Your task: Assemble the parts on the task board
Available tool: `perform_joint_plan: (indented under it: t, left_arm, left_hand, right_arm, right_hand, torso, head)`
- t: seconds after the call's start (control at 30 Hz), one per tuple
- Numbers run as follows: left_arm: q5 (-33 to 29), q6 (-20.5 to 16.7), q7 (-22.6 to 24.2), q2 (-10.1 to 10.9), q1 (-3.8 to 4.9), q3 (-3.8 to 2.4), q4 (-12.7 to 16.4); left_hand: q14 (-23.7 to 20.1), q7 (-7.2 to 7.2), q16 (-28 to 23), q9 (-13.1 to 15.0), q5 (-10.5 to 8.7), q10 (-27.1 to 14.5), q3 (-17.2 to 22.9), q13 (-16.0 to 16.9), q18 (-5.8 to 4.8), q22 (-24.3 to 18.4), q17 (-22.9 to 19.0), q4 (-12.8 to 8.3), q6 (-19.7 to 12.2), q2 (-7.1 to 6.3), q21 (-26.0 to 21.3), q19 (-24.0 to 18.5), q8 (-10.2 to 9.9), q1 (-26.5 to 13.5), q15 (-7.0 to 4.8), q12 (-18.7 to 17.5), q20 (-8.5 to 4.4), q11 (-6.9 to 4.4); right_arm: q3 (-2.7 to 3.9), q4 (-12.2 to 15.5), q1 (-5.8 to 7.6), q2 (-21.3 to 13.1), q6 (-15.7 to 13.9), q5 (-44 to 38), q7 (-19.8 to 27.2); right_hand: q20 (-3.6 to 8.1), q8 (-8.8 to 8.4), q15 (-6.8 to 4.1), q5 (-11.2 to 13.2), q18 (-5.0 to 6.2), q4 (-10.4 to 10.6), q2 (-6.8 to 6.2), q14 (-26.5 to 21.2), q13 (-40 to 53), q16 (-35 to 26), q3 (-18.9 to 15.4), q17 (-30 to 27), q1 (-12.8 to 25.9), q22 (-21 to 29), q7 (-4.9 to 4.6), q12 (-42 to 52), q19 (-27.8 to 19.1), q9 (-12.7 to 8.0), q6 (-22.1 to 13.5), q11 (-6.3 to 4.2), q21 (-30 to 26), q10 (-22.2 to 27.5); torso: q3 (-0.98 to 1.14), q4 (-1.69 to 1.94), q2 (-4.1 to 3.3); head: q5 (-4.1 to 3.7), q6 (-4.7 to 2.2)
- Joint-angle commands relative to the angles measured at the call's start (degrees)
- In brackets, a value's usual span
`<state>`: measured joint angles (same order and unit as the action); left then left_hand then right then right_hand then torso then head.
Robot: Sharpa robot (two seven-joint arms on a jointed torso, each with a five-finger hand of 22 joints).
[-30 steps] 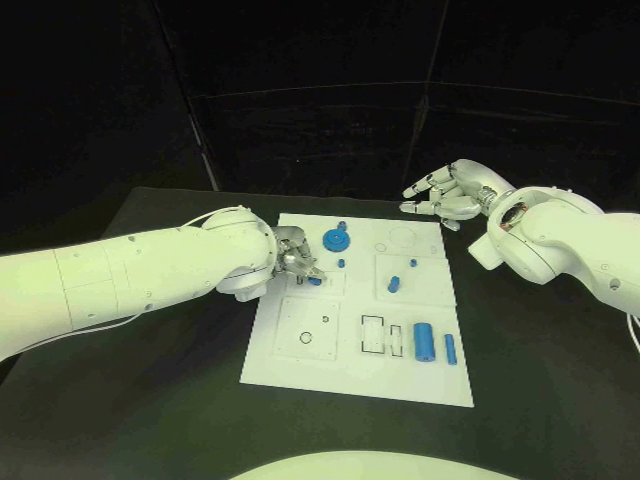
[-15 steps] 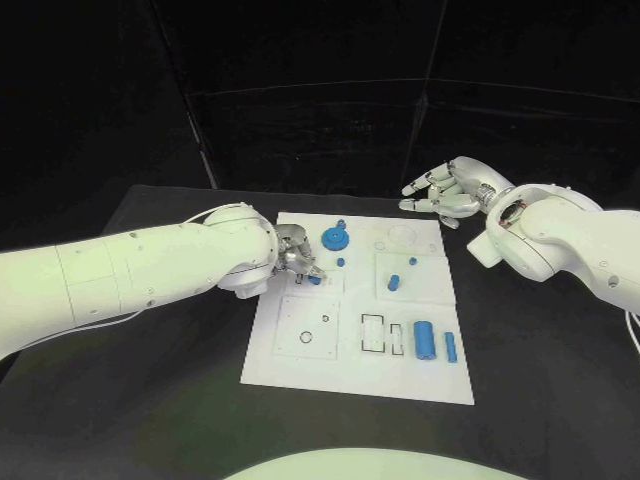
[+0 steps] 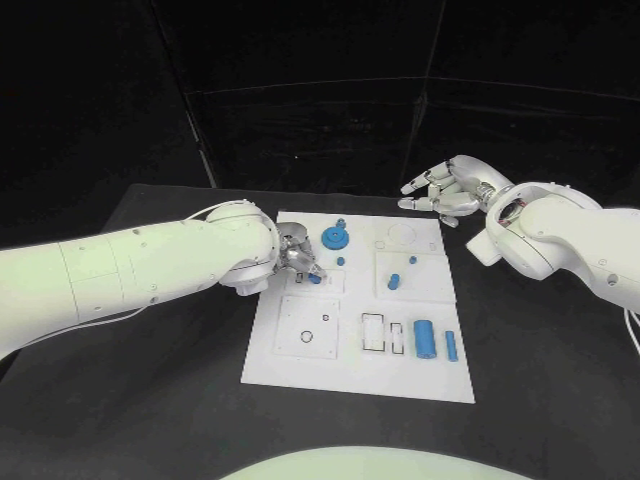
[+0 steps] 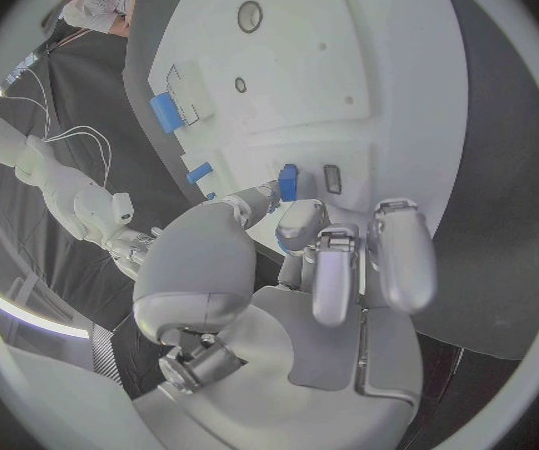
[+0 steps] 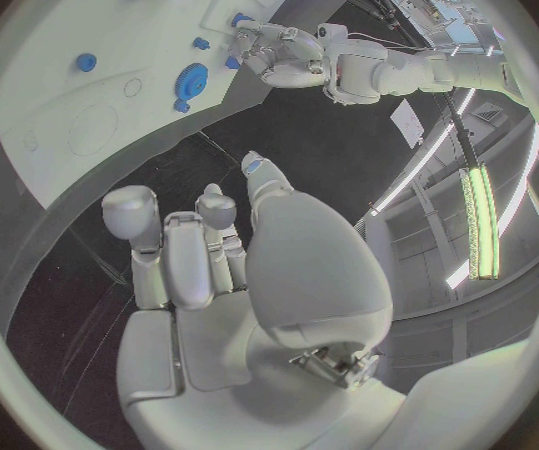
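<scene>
Nearest me on the task board [image 3: 352, 372]: blue cylinder [image 3: 425, 341] and slim blue bar [image 3: 450, 347], lying side by side, right of two rectangular slots. Mid board, L side: my left hand [image 3: 294, 260] is just above the board, fingertips [image 4: 290, 220] pinching a small blue peg [image 4: 288, 182]. Blue gear [image 3: 335, 238] just beyond. Farthest: right hand [image 3: 446, 192] hovers past board's far R corner, fingers loosely curled, holding nothing.

Blue parts [image 3: 425, 341] lie on the white task board [image 3: 352, 375], black table [image 3: 147, 400].
</scene>
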<state>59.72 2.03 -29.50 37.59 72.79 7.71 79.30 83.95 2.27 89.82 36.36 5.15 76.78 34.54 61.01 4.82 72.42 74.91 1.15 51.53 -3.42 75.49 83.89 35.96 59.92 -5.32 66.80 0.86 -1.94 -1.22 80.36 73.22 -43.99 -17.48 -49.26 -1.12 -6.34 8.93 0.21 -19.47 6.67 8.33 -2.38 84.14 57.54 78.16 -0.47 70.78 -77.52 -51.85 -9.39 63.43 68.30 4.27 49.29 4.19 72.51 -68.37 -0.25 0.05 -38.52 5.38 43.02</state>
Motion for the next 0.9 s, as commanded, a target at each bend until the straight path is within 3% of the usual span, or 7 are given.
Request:
perform_joint_plan:
  t: [0.03, 0.47, 0.9]
  left_arm:
    - [0.06, 2.21, -0.15, -0.25, -0.25, 0.2, 0.06]
    - [0.06, 1.24, -0.08, -0.65, -0.24, 0.2, -0.5]
    - [0.06, 0.55, -0.02, -0.96, -0.24, 0.19, -0.82]
  left_hand:
    - [6.05, -0.24, 0.18, 0.08, -0.02, 0.01, 1.87, -0.31, -0.98, 0.18, 15.09, -2.49, 0.23, 0.38, 0.35, 1.78, 0.18, -0.64, -0.36, -0.19, -0.4, -0.21]
    - [6.05, -0.49, 0.18, 0.19, -0.33, -0.45, -2.63, -2.12, -1.08, 0.72, 15.09, -0.49, 1.06, 0.53, 0.61, 1.93, 0.31, -2.53, -0.53, -1.31, -0.57, -0.41]
    - [6.05, -0.82, 0.18, 0.8, -0.46, 0.12, -8.77, -0.84, -1.1, 1.0, 15.09, 1.59, 1.85, 0.51, 0.61, 2.0, 1.29, -3.78, -0.75, 0.04, -0.79, -0.67]
  right_arm:
    - [0.04, 0.03, 0.11, 0.02, 0.29, 0.18, 0.44]
    - [0.04, -0.1, 0.11, 0.17, 0.24, 0.18, 0.53]
    - [0.04, -0.06, 0.11, 0.17, 0.18, 0.18, 0.72]
  right_hand:
    - [0.27, 0.38, -0.39, -0.18, 0.75, 0.12, 0.49, 1.77, -0.06, -0.24, -0.21, 0.0, -0.05, 0.01, -0.03, 0.16, 0.03, -0.07, 0.31, 0.1, -0.29, -0.35]
    - [0.27, 0.4, -0.39, -0.2, 0.75, 0.18, 0.48, 1.77, -0.14, -0.27, -0.28, -0.03, 0.02, 0.05, -0.03, 0.12, 0.03, -0.08, 0.28, 0.11, -0.32, -0.31]
    - [0.28, 0.4, -0.38, -0.2, 0.77, 0.25, 0.46, 1.76, -0.24, -0.3, -0.37, -0.06, 0.12, 0.13, -0.04, 0.06, -0.01, -0.09, 0.23, 0.11, -0.36, -0.26]
  torso:
    - [0.0, 0.04, 0.0]
    - [0.0, 0.01, 0.0]
    - [0.01, 0.01, -0.01]
  head:
    - [-0.07, 0.0]
    - [-0.09, 0.12]
    - [-0.25, 0.18]
